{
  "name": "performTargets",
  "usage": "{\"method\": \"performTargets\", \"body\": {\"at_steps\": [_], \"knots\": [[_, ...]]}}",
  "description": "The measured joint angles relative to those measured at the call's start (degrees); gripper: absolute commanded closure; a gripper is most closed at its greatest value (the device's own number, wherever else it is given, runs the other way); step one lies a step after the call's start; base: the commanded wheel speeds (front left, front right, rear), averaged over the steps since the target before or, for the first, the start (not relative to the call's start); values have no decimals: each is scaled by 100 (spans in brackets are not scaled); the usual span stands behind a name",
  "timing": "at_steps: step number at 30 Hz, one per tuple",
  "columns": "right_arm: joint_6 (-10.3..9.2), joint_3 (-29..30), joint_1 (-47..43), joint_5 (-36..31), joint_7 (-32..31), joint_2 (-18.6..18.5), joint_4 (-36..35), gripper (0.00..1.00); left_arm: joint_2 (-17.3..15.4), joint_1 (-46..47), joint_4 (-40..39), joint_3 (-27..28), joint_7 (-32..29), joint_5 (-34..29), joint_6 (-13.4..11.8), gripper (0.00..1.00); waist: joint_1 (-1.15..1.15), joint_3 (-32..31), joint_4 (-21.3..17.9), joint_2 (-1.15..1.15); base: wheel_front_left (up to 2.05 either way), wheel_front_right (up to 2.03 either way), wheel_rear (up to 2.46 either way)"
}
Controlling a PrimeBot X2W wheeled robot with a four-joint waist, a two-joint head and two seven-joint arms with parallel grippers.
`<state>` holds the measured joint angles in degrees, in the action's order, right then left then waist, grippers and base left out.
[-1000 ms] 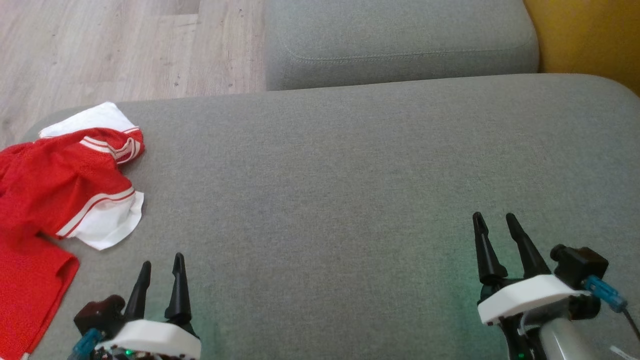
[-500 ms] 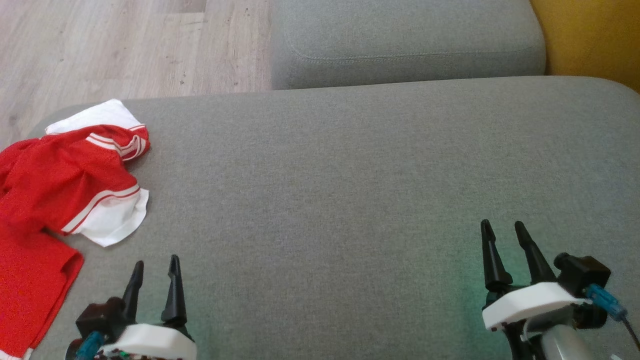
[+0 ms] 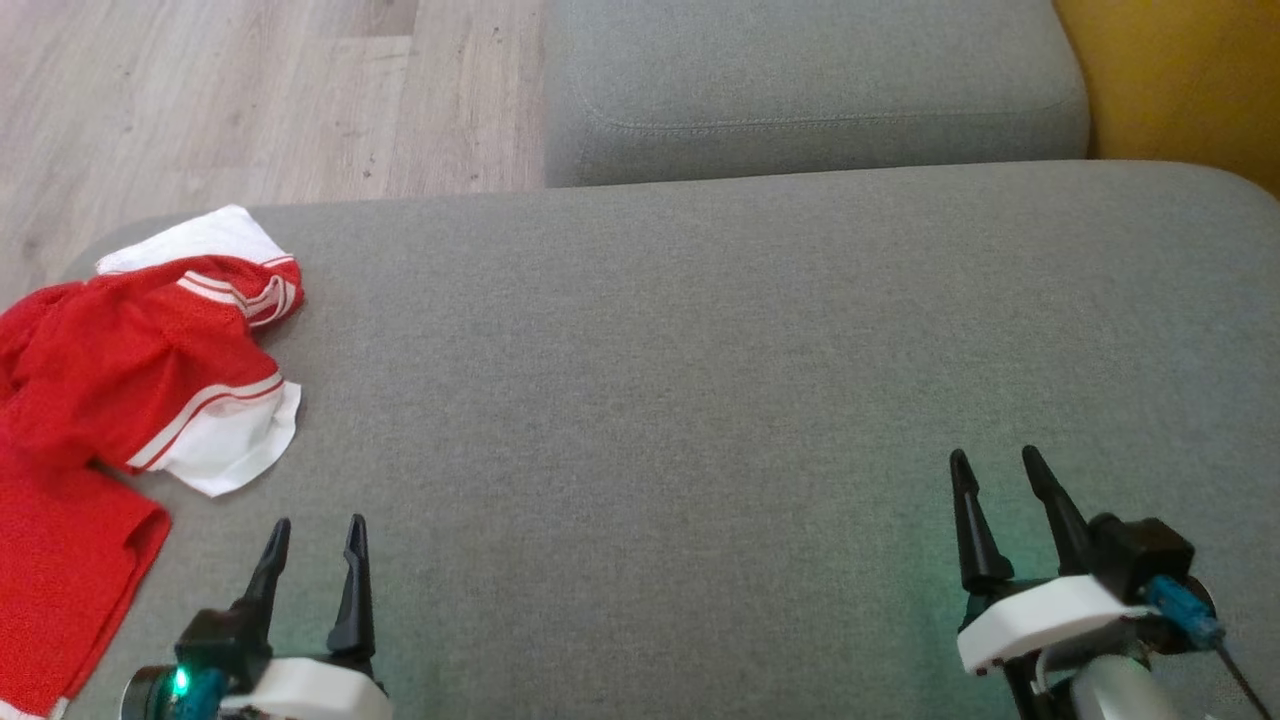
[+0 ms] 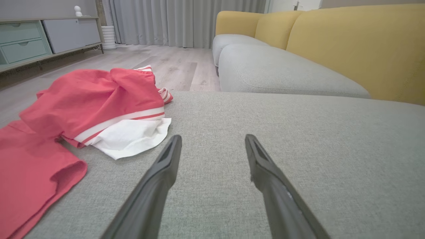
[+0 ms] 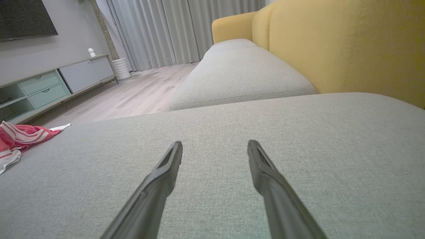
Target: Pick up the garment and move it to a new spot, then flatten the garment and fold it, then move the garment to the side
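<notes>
At the near edge of the large grey seat cushion (image 3: 700, 350), the left gripper (image 3: 320, 522) is close to the near left corner. Its two dark fingers (image 4: 159, 179) are spread wide with nothing between them. The right gripper (image 3: 995, 453) is toward the near right corner, well apart from the left one, its jaws likewise wide apart and empty, tips pointing toward the far edge. Whether either gripper touches the fabric below it cannot be told. Just beyond the left gripper and to its left lies the garment (image 3: 110, 350), a red mesh piece with white-and-red striped bands. It is crumpled in a heap along the cushion's left edge and appears to reach over that edge. Its white panel (image 3: 235, 450) is the part nearest the left gripper, near the fingertips but apart from them. A second white flap (image 3: 200, 235) lies by the cushion's far left corner. Past the far edge, a second grey cushion (image 3: 800, 90) butts against the right half, and pale wooden floor (image 3: 250, 100) shows beyond the left half. A yellow backrest (image 3: 1180, 80) rises along the right side of both cushions. Farthest off, in the left wrist view, a low cabinet (image 4: 23, 43) with pale green drawers stands against the wall, with grey curtains (image 4: 186, 20) hanging to its right.
</notes>
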<state>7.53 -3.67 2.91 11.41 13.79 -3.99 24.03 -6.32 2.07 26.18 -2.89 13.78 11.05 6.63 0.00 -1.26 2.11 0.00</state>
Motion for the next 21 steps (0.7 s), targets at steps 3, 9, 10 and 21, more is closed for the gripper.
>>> {"method": "performTargets", "body": {"at_steps": [3, 9, 10, 21], "knots": [[0, -31, 1, -142, 44, 0, 20, 0, 2, 0, 71, 2, 49, -132, 2, 0, 0, -17, 4, 0, 0, 0, 0], [0, -74, 1, -15, 44, 0, 93, 0, 43, 1, 170, 109, 49, 36, 46, 0, 0, -28, 16, 0, 0, 0, 0], [0, -90, 1, 10, 44, -1, 109, 0, 49, 1, 179, 110, 49, 65, 48, 0, 0, -29, 17, 0, 0, 0, 0], [0, -176, 1, 68, 44, -23, 197, 0, 71, 1, 282, 121, 49, 205, 94, 0, 0, -32, -9, 0, 0, 0, 0]]}}
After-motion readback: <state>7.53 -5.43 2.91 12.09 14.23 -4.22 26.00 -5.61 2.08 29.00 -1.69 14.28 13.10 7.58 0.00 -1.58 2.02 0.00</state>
